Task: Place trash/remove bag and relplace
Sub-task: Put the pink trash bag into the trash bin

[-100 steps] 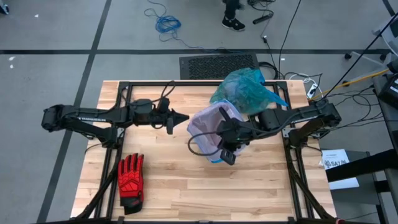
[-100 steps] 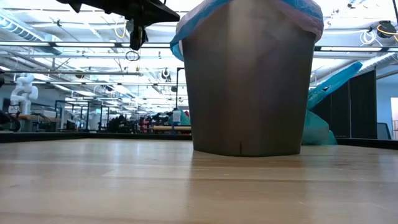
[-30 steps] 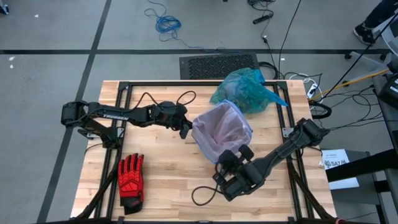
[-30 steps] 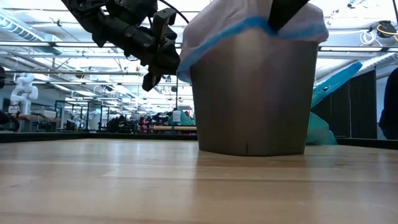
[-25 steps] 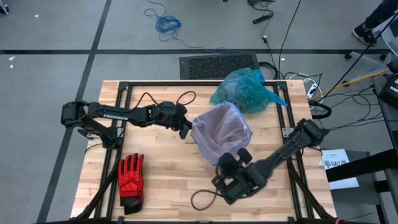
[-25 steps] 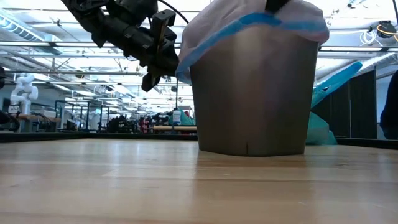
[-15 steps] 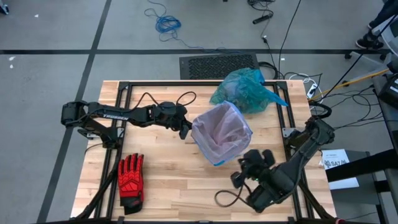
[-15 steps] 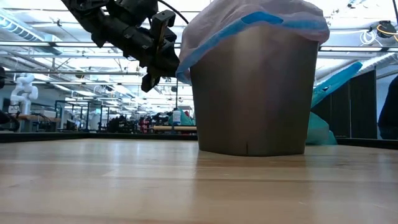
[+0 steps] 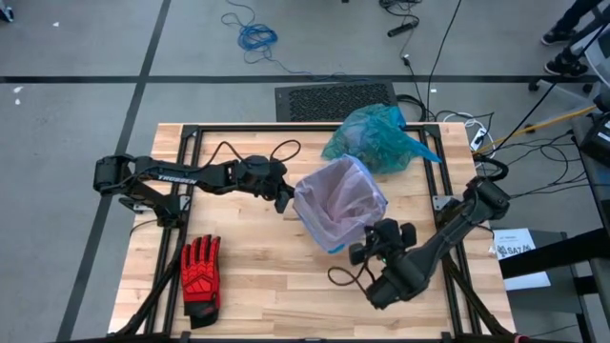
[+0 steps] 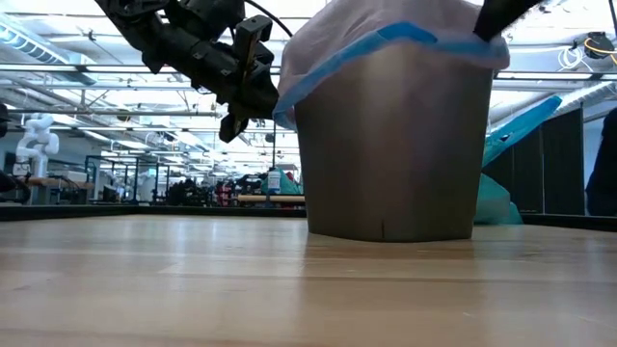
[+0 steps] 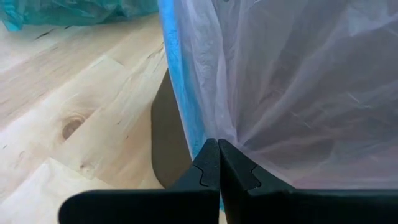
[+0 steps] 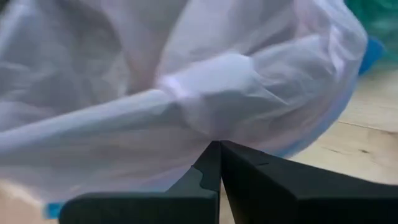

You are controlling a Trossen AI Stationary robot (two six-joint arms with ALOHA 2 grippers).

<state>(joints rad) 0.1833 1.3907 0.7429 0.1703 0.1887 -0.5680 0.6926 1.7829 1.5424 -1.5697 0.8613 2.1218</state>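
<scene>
On the wooden counter (image 9: 267,286), nearest the front edge at about 7 o'clock from the middle, lies a red-and-black glove (image 9: 201,277), touching nothing.

At about 5 o'clock from the bin, the right gripper (image 9: 356,254) points at the bin's near rim. In its wrist view its fingers (image 12: 211,163) are pressed together tip to tip against the pale lilac liner (image 9: 339,198); whether any film is pinched between them I cannot tell.

In the middle stands the grey bin (image 10: 393,145), lined with that lilac translucent bag, whose blue rim (image 10: 386,40) is folded down over the bin's lip.

At the bin's 9 o'clock side the left gripper (image 9: 284,201) sits against the rim. Its fingers (image 11: 214,163) are closed flat against each other, right at the blue edge of the liner.

Farthest back, at about 1 o'clock from the bin and just beside it, the teal-green bag (image 9: 375,138) lies bunched on the counter, with no gripper touching it.
</scene>
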